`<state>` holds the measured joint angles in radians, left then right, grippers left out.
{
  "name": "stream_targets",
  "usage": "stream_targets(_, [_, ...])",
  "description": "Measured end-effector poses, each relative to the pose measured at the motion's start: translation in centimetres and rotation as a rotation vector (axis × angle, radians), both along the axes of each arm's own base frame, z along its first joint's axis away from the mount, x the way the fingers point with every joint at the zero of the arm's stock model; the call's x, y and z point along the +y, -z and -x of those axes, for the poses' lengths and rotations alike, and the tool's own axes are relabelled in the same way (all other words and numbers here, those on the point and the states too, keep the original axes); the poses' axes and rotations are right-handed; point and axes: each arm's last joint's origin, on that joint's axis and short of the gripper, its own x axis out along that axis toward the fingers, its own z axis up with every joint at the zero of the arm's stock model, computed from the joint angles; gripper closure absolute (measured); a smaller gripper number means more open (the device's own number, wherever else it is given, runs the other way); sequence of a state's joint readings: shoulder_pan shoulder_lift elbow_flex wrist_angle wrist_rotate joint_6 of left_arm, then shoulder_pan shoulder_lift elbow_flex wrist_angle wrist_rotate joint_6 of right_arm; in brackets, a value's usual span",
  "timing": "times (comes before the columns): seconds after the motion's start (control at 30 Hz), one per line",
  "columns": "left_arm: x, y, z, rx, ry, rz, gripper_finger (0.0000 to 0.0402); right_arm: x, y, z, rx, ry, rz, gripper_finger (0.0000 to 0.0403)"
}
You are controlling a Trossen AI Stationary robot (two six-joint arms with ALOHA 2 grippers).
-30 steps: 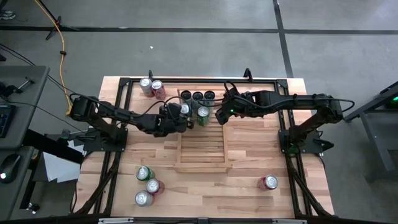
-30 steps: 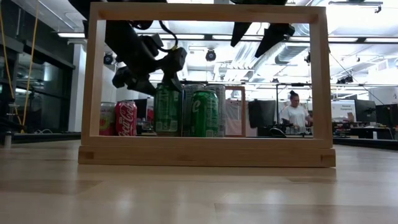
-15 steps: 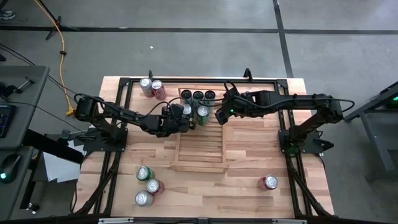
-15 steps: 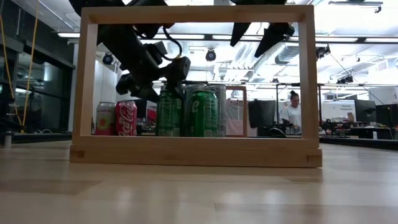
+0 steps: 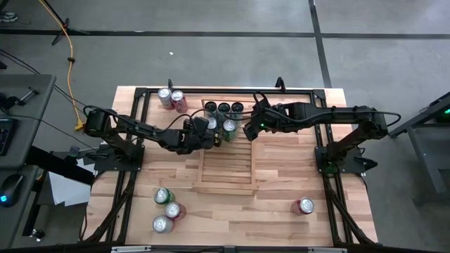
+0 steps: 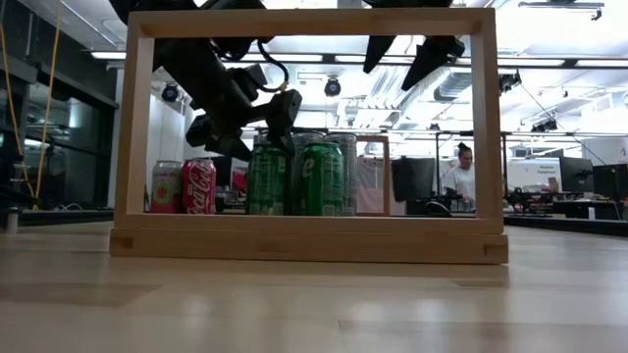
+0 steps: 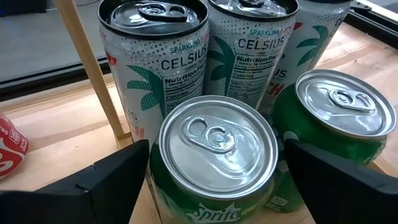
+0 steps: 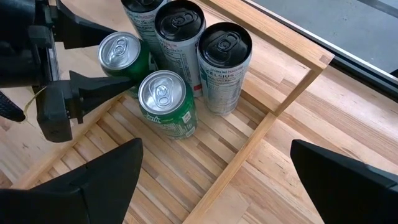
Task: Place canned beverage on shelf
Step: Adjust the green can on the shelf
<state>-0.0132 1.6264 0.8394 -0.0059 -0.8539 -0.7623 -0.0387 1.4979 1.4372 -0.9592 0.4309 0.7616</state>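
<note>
The light-wood slatted shelf (image 5: 226, 163) lies flat at the table's middle. Three tall Celsius cans (image 5: 223, 108) stand in a row at its far end. In front of them two green Sprite cans stand upright on the slats, one (image 5: 229, 128) free, the other (image 7: 217, 146) between my left gripper's fingers. My left gripper (image 5: 210, 132) reaches in from the table's left and is open around that can. My right gripper (image 5: 247, 131) hovers open and empty above the shelf's right rail, higher than the cans (image 6: 402, 59). My left gripper has the Sprite can's side wall (image 7: 158, 186) between its two fingers, a little below the rim. The fingers (image 8: 102, 87) come level from the table's left, one on each side. The can stands upright on the shelf's slats, close to the other Sprite can and a Celsius can.
Two cans (image 5: 171, 98) stand at the table's far left, outside the shelf. Three cans (image 5: 165, 209) stand at the near left and one (image 5: 304, 206) at the near right. A person (image 6: 463, 176) stands far off in the room.
My left gripper has gone a little toward the table's right, staying around the Sprite can, which has been lowered onto the slats. The shelf's near end bar has slid slightly toward the table's left.
</note>
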Motion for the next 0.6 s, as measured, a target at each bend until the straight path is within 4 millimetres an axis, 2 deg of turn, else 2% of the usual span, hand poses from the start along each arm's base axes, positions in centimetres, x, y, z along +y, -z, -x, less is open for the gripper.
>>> stream_targets(0.23, [0.0,-1.0,0.2,-0.036,0.016,0.014,0.0033,0.0,0.0,0.0,0.0,0.0,0.0,0.0009])
stream_targets(0.6, [0.0,-4.8,1.5,-0.093,0.067,-0.043,0.003,0.0,0.0,0.0,0.001,-0.002,0.001,0.0009])
